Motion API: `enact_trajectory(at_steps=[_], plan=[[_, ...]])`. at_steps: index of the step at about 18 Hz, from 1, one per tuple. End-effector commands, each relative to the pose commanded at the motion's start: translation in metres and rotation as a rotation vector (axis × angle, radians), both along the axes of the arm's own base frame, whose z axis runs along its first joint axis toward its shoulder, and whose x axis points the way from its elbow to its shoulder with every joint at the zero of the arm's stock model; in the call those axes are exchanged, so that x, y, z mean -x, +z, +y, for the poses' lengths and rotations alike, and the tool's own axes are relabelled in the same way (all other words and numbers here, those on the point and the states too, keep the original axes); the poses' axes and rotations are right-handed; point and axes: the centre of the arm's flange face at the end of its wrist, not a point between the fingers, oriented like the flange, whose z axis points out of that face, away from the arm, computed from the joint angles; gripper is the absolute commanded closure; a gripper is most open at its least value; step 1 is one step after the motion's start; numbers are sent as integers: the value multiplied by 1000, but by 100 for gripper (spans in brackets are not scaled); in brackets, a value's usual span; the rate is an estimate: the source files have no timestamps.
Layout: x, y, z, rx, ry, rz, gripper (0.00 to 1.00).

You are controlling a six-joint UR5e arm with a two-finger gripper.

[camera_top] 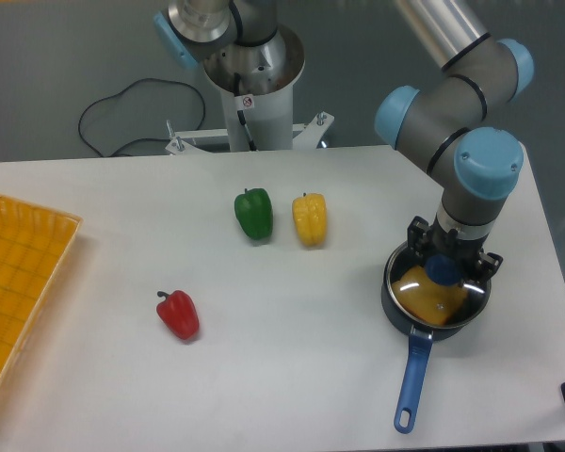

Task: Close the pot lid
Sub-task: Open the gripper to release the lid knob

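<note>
1. Spanning most of the frame: white tabletop (pixel 292 377) against a grey backdrop, with the arm's base at upper centre and a black cable trailing at upper left.
2. Sitting at lower right: the pot (pixel 392 303), its blue handle pointing toward the bottom edge, with something yellow showing inside through the glass.
3. Resting over the pot's mouth, seemingly flush or nearly so: the pot lid (pixel 435 294), rim roughly matching the pot's rim.
4. Hovering directly over the lid's blue knob: the hand (pixel 445 266), fingers flanking the knob; pinching it or merely bracketing it — cannot tell from this angle.
5. Lying well apart toward centre frame: green pepper (pixel 254 213) just beside yellow pepper (pixel 309 218); red pepper (pixel 179 314) lower left; yellow tray (pixel 24 273) at the left edge.
6. Risking a skewed lid if let go while slightly off-centre, leaving one edge riding on the rim.
7. Risking lifting the lid away again if retreating upward before spreading the fingers fully.
8. Risking nudging the whole pot sideways if pulling off at an angle.
</note>
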Motion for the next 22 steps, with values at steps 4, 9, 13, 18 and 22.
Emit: enact_trajectory(at_steps=[4, 9, 13, 18, 22], plan=[[0, -1, 0, 0, 3, -1, 50], [0, -1, 0, 1, 0, -1, 24], [1, 0, 0, 0, 6, 0, 7], [1, 6, 2, -11, 10, 7, 0], [-9, 26, 2, -13, -5, 23, 0]])
